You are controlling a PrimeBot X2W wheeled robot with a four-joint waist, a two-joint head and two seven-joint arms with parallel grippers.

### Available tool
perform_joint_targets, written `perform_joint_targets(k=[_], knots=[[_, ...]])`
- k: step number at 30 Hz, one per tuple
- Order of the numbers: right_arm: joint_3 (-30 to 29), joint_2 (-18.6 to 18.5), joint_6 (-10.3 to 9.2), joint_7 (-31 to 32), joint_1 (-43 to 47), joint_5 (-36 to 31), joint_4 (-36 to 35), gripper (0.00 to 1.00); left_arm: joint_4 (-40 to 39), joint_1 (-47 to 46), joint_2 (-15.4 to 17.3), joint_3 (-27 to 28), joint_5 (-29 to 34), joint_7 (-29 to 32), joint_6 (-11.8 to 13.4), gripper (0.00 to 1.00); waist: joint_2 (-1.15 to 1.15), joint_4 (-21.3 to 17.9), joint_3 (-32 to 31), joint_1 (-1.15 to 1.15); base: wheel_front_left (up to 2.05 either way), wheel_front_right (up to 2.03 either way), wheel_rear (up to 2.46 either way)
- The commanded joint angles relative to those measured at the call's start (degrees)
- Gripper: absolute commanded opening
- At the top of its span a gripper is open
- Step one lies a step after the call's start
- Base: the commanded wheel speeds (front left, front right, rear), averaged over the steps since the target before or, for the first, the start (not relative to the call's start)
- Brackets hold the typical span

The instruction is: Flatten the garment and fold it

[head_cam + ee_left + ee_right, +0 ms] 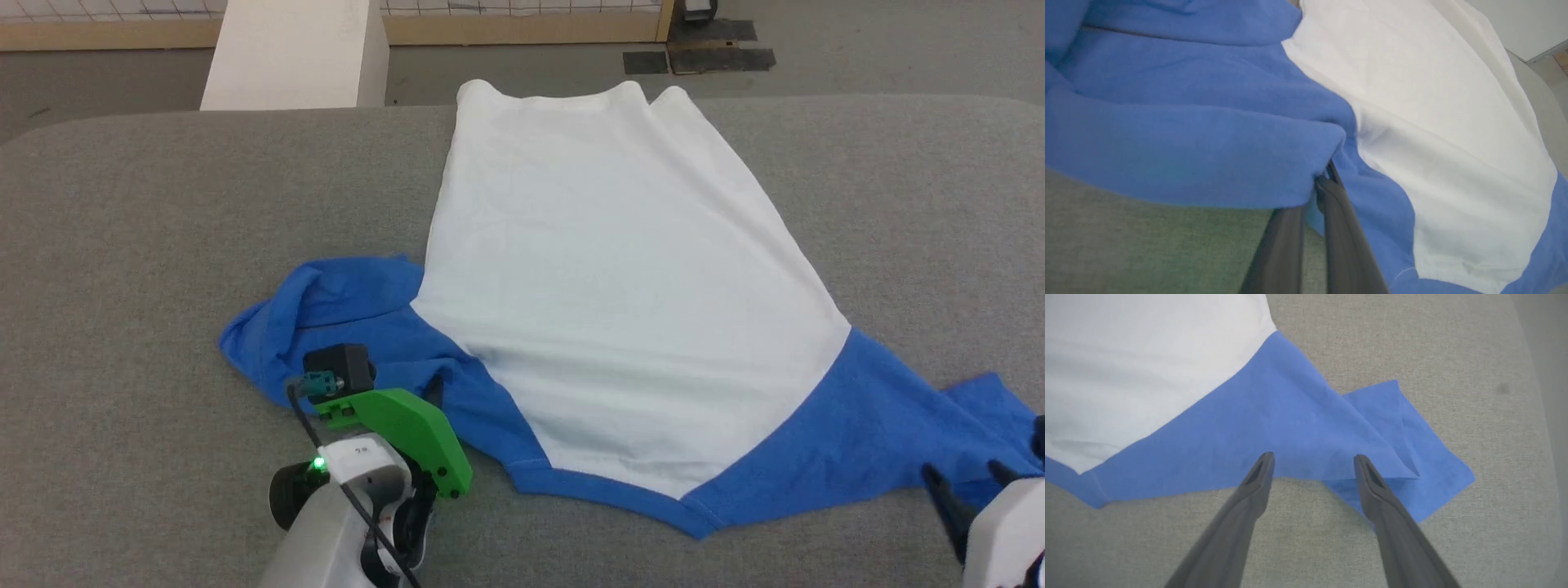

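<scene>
Garment (620, 286) pinched in left hand (1322, 185)

White-and-blue garment (620, 294) spread on table

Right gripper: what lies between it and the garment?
Nothing. In the right wrist view the open right gripper reaches the garment at its blue sleeve edge, with bare table beneath the fingers.

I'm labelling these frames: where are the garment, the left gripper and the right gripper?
garment (620, 269), head view, on its white body panel.
left gripper (1325, 183), left wrist view, between fingertips shut on the blue fabric.
right gripper (1314, 458), right wrist view, midway between its open fingertips.
</scene>
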Motion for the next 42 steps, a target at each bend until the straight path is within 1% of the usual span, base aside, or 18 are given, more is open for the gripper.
perform_joint_targets(k=[1,4,7,10,18,22,25,26,27,28,31,35,39,42], knots=[[1.76,0.00,-0.09,1.30,1.50,0.07,-0.66,1.00,-0.91,1.34,0.37,0.15,-0.49,-0.33,-0.30,0.00,0.00,0.12,-0.16,0.00,0.00,0.00,0.00],[4.83,0.67,-0.09,3.74,2.88,-0.57,-1.23,1.00,-2.61,2.68,0.54,0.00,-0.60,-0.36,-0.16,0.00,0.00,0.15,0.21,0.00,0.00,0.00,0.00],[7.24,1.61,-0.09,4.54,2.28,-1.89,-0.22,1.00,-3.93,3.47,0.57,-0.04,-0.86,-0.24,0.11,0.00,0.00,-0.08,1.00,0.00,0.00,0.00,0.00],[9.28,2.24,-0.09,3.91,0.42,-2.72,1.96,1.00,-4.56,3.63,0.66,-0.20,-0.80,-0.01,0.40,0.00,0.00,-0.27,1.94,0.00,0.00,0.00,0.00],[13.03,2.81,-0.09,-0.38,-5.98,-5.73,10.04,1.00,-5.02,3.21,0.77,-0.66,-0.66,-0.03,0.73,0.00,0.00,-0.42,3.85,0.00,0.00,0.00,0.00],[15.38,2.52,-0.09,-0.75,-7.64,-5.86,13.31,1.00,-4.84,2.95,0.71,-0.92,-0.84,-0.16,0.79,0.00,0.00,-0.28,4.53,0.00,0.00,0.00,0.00],[17.11,1.79,-0.09,0.09,-8.38,-5.77,15.22,1.00,-4.65,2.72,0.67,-1.09,-0.95,-0.32,0.81,0.00,0.00,-0.12,4.90,0.00,0.00,0.00,0.00],[17.61,1.61,-0.09,1.04,-8.50,-5.51,15.96,0.93,-4.56,2.68,0.66,-1.12,-1.02,-0.40,0.80,0.00,0.00,-0.09,4.97,0.00,0.00,0.00,0.00],[18.10,1.36,-0.09,1.70,-8.63,-5.29,16.31,0.31,-4.48,2.66,0.65,-1.15,-1.06,-0.45,0.80,0.00,0.00,-0.05,5.04,0.00,0.00,0.00,0.00],[18.50,1.10,-0.09,2.19,-8.81,-4.92,16.52,0.00,-4.38,2.63,0.64,-1.19,-1.15,-0.49,0.78,0.00,0.00,0.02,5.13,0.00,0.00,0.00,0.00],[19.06,0.41,-0.09,2.73,-9.16,-3.74,16.26,0.00,-4.18,2.53,0.62,-1.27,-1.36,-0.69,0.68,0.00,0.00,0.13,5.25,0.00,0.00,0.00,0.00],[18.30,-0.19,-0.09,1.11,-9.68,-2.12,14.46,0.00,-4.17,2.43,0.55,-1.16,-2.05,-1.45,0.25,0.00,0.00,0.18,5.06,0.00,0.00,0.00,0.00],[16.76,-0.49,-0.09,-0.53,-10.22,-0.39,12.00,0.00,-5.21,2.41,0.43,-0.64,-3.58,-2.87,-0.70,0.00,0.00,-0.07,4.11,0.00,0.00,0.00,0.00],[15.13,-0.88,-0.09,-1.31,-11.48,1.48,9.58,0.00,-7.47,2.08,0.34,0.15,-5.52,-3.80,-1.89,0.00,0.00,-0.48,3.10,0.00,0.00,0.00,0.00]])
